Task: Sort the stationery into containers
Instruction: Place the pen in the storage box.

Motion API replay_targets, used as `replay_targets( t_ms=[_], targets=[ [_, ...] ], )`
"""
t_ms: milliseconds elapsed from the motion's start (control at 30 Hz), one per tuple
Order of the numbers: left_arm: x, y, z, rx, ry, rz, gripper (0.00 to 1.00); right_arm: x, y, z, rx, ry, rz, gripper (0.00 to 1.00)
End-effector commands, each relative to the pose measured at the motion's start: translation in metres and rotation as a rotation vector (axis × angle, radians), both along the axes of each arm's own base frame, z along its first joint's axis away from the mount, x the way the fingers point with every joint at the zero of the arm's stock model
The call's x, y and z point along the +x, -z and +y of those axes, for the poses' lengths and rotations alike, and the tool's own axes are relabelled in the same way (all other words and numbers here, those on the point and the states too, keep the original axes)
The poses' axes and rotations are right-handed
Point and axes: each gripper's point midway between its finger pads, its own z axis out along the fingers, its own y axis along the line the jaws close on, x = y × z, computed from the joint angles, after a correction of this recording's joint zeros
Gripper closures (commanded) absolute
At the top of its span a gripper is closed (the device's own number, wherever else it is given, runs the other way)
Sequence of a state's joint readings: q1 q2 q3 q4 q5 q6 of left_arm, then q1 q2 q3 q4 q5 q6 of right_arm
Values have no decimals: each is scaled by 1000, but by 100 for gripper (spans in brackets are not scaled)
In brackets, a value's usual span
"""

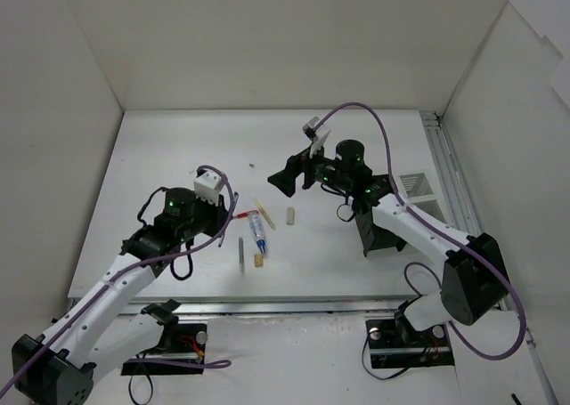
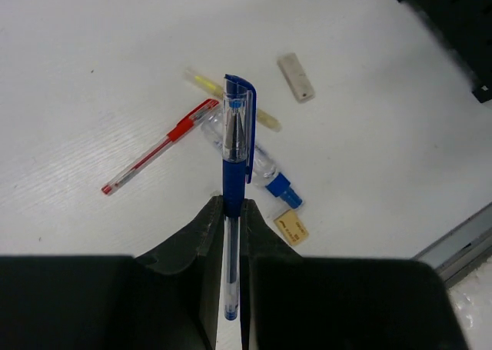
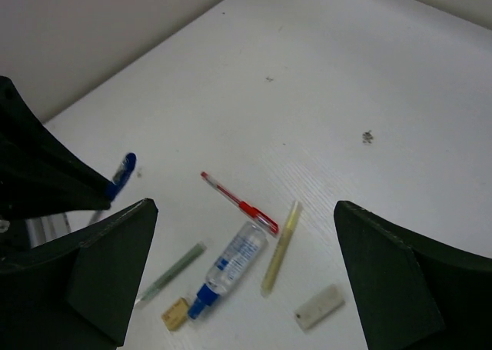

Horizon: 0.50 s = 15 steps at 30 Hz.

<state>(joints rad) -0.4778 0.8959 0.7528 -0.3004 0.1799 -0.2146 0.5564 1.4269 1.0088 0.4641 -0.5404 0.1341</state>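
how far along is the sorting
Early on. Nothing shows as sorted: the inside of the black organiser isn't visible. In hand: left gripper shut on a blue pen; right gripper open, empty. Left on the table: red pen, yellow pen, blue-capped tube, grey pencil, two erasers.

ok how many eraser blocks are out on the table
2. A pale eraser block lies near the yellow pen; a tan eraser block sits by the blue-capped tube. Others may be hidden.

Noted: blue pen (image 2: 234,146), clear cap; red pen (image 2: 159,147), clear barrel; pale yellow pen (image 2: 204,83); clear tube (image 2: 265,165), blue cap; off-white eraser (image 2: 296,77); tan eraser (image 2: 290,228); grey-green pencil (image 3: 173,271); black organiser (image 2: 453,19); white bench (image 2: 77,58).
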Motion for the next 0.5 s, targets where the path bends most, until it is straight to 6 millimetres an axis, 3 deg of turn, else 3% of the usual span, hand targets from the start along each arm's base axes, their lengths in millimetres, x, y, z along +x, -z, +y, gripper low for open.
replay_targets(
  t_ms=[0, 300, 467],
  targets=[
    [6, -36, -33, -68, 184, -143, 100, -18, -70, 36, 256, -96, -58, 2],
    [25, -49, -54, -72, 239, -143, 100, -30, -40, 60, 250, -92, 50, 2],
    [28, -57, -63, -79, 272, -151, 100, -11, -14, 60, 252, 47, 140, 3]
  ],
)
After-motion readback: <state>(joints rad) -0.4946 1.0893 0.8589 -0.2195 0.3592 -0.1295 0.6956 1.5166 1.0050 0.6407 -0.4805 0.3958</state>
